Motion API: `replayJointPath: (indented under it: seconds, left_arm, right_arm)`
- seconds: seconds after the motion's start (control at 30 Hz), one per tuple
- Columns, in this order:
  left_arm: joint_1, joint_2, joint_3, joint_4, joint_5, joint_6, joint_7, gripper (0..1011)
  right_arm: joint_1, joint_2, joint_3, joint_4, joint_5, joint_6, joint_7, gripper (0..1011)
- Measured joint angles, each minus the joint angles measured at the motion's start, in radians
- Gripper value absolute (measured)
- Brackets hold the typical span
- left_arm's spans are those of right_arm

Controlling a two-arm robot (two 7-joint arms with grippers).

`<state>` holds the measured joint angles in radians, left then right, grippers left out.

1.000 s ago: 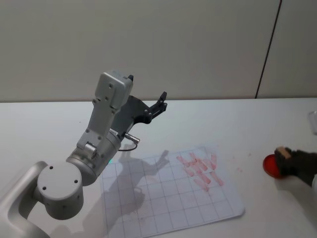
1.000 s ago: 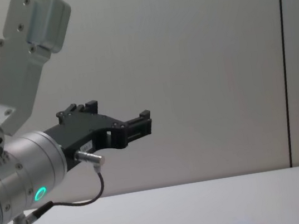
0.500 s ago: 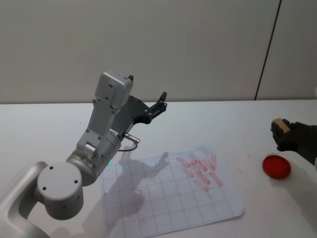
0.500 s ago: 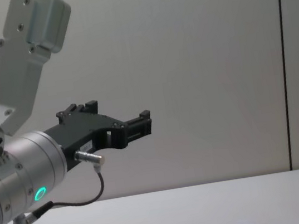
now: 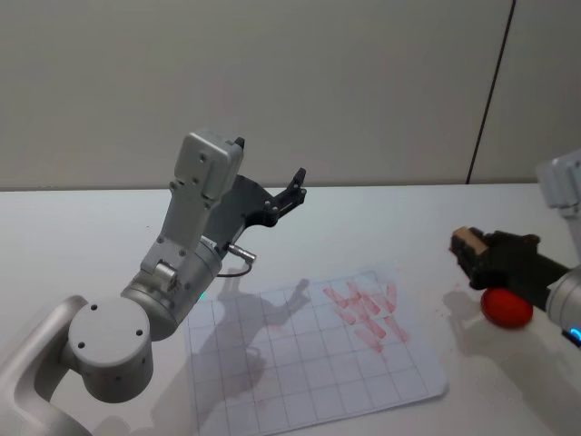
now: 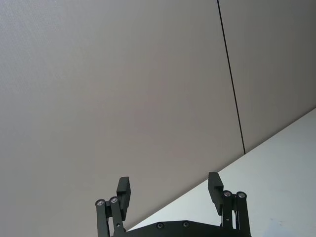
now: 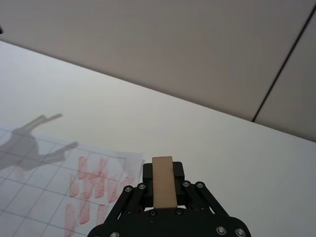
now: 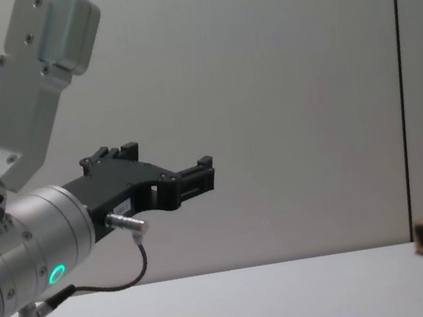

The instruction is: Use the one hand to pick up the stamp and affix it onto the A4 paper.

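Now stamp (image 7: 163, 181) clamped by sides in right gripper (image 5: 472, 254) jaws, right of A4 paper (image 5: 309, 363); judged light, rigid, wood-like. Left gripper (image 5: 295, 186) parked, raised beyond paper, jaws apart.

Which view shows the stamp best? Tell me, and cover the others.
The right wrist view: the stamp stands face-on, clamped in the right gripper. The head view shows it small, near the red disc; the chest view catches it at the right edge. The left gripper idles, raised.
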<state>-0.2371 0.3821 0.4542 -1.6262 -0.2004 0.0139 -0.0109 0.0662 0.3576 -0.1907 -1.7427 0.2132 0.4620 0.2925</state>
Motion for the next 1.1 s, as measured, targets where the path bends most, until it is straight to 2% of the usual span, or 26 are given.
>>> replayJointPath:
  seconds: [0.37, 0.67, 1.1]
  left_arm:
    - [0.000, 0.000, 0.000, 0.000, 0.000, 0.000, 0.000, 1001]
    - [0.000, 0.000, 0.000, 0.000, 0.000, 0.000, 0.000, 1001]
    - [0.000, 0.000, 0.000, 0.000, 0.000, 0.000, 0.000, 1001]
  right_arm:
    - [0.018, -0.020, -0.050, 0.033, -0.051, -0.006, 0.134, 219]
    - [0.036, -0.042, -0.103, 0.078, -0.119, -0.047, 0.252, 219]
    - [0.053, -0.070, -0.156, 0.151, -0.202, -0.147, 0.324, 219]
